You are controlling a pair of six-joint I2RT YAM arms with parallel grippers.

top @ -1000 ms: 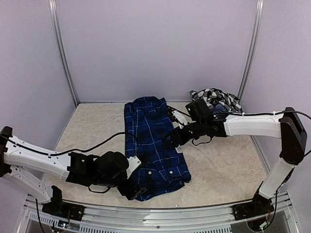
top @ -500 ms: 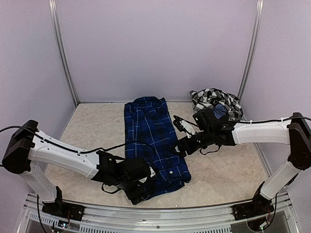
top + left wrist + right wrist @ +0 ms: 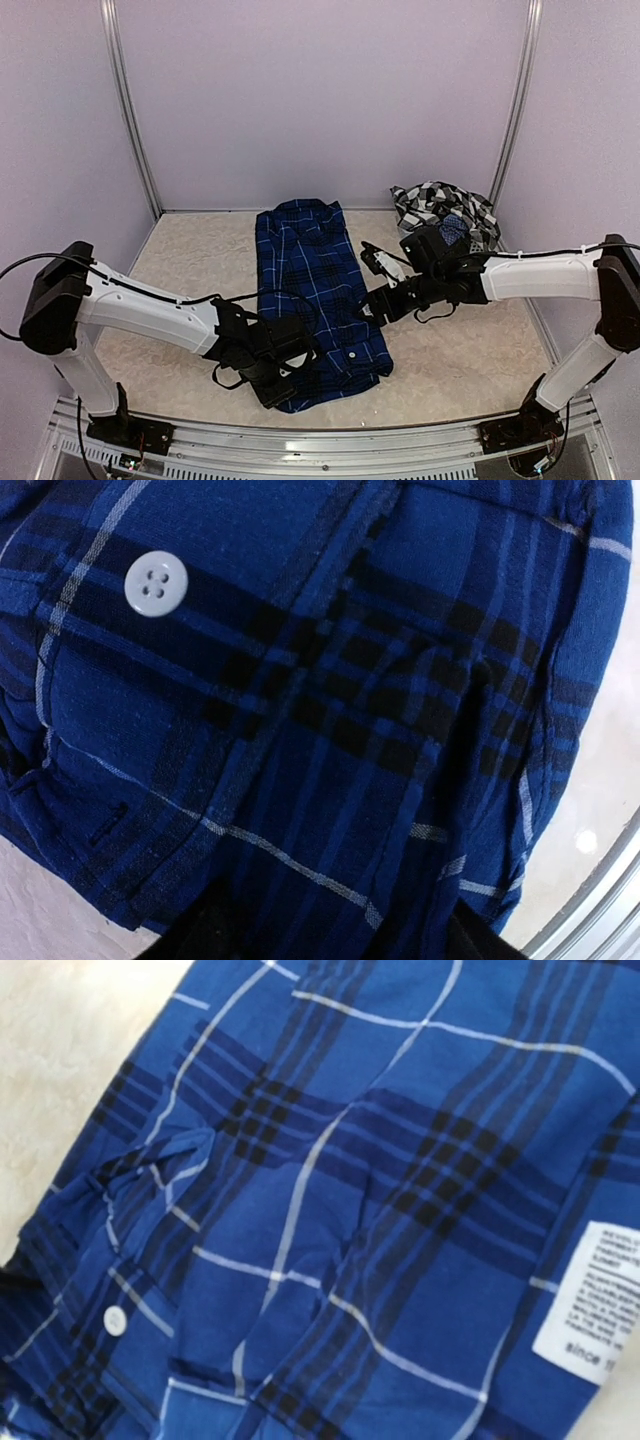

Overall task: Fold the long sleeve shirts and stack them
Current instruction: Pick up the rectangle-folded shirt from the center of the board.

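Fingers of left gripper (image 3: 285, 378) sit at near hem of blue shirt (image 3: 310, 270), right down on the cloth. Can't tell how wide they stand, but no hold yet; wrist view is just cloth & a white button (image 3: 155, 582). Right gripper (image 3: 378, 303) is at shirt's right edge by the label (image 3: 590, 1295); it's holding nothing, but how wide it stands also can't be told. Shirt lies flat in middle of table (image 3: 180, 270), collar far, sides look tucked in, so approx. half folded. Checked shirt (image 3: 440, 205) is crumpled far right, not started. No stack yet.
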